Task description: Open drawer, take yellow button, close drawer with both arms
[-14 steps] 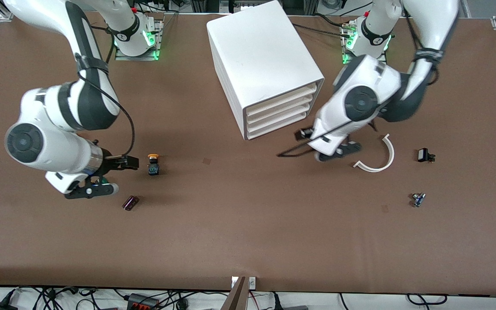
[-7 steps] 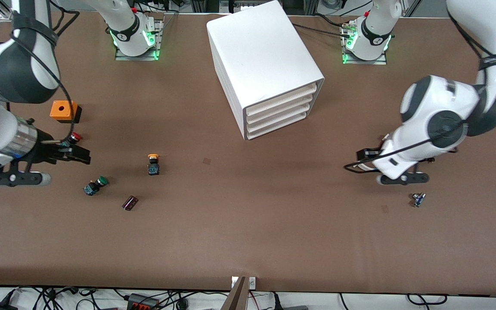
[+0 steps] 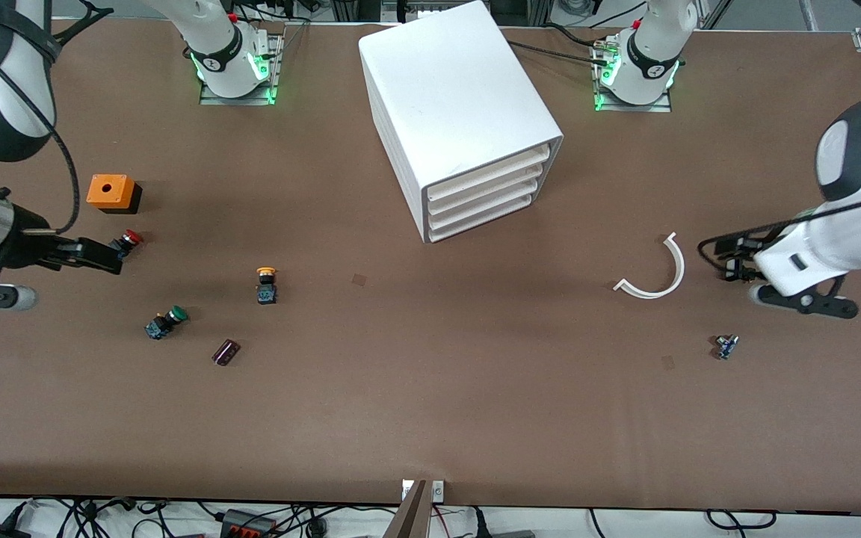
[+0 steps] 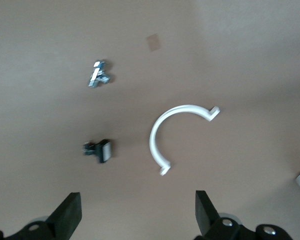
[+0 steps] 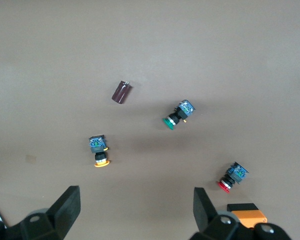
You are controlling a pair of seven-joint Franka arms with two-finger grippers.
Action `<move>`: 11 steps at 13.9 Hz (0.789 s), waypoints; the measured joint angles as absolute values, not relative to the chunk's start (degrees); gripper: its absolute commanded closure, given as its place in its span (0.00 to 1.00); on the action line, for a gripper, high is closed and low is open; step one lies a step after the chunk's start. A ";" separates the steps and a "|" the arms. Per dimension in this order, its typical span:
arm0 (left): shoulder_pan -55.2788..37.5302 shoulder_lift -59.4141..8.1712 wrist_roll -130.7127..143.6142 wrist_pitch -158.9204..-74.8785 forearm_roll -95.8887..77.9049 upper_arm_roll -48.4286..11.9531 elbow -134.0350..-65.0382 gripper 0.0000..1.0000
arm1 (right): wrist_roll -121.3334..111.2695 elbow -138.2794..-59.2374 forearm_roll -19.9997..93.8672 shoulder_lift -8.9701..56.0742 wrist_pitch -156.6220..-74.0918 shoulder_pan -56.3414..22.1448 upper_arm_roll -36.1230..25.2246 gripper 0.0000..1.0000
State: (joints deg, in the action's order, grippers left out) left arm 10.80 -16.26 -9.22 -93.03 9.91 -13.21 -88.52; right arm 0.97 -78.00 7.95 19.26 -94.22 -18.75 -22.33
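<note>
We see a brown table (image 3: 430, 388), cables along the bottom frame edge; left gripper (image 4: 135, 215) and right gripper (image 5: 132, 207) gape wide, empty.

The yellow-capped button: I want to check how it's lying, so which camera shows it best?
The right wrist view: the yellow-capped button lies there on bare table, its cap and blue-black body plainly apart. The front view shows it smaller, between the cabinet and the green-capped button. The left wrist view misses it.
</note>
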 measured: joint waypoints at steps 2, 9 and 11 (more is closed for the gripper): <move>4.25 -12.09 -13.00 -92.74 4.72 -3.31 -89.96 0.00 | 0.97 -77.99 7.96 18.31 -93.91 -17.78 -22.54 0.00; -3.11 -1.04 -9.60 -101.38 1.56 5.27 -100.19 0.00 | -0.18 -78.42 5.22 13.47 -92.94 -0.05 -6.41 0.00; -3.43 -0.97 -7.88 -100.50 1.56 4.82 -100.28 0.00 | -0.77 -78.93 2.37 13.02 -92.19 0.34 -5.49 0.00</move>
